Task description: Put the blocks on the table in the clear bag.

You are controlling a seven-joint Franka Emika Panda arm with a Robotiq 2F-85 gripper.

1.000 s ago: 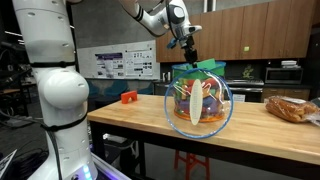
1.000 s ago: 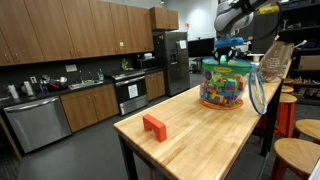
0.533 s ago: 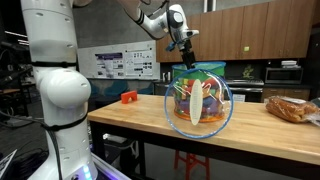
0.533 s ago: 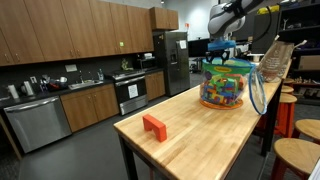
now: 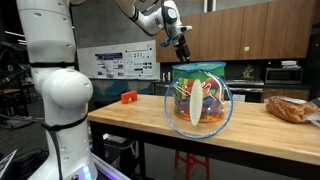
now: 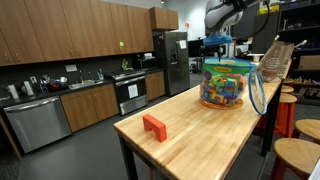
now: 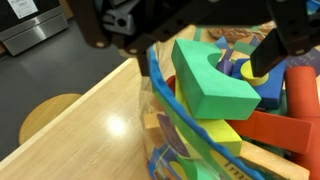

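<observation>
**One block still out on the table**

Small red-orange chunky block point(image 6: 153, 126) sits alone near the front end of the long light wooden table point(image 6: 200, 140), well apart from the big rounded clear plastic bag point(image 6: 224, 88) with the teal rim. Gripper point(image 5: 183, 50) hangs above the bag mouth, jaws spread, holding nothing. I'd rise clear of that rim first, then drop straight onto the block and pinch its narrower sides.

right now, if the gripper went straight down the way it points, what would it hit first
Probably the green arched block on top of the pile in the clear bag: the wrist view shows it right under the open gripper. How far below is unclear.
</observation>
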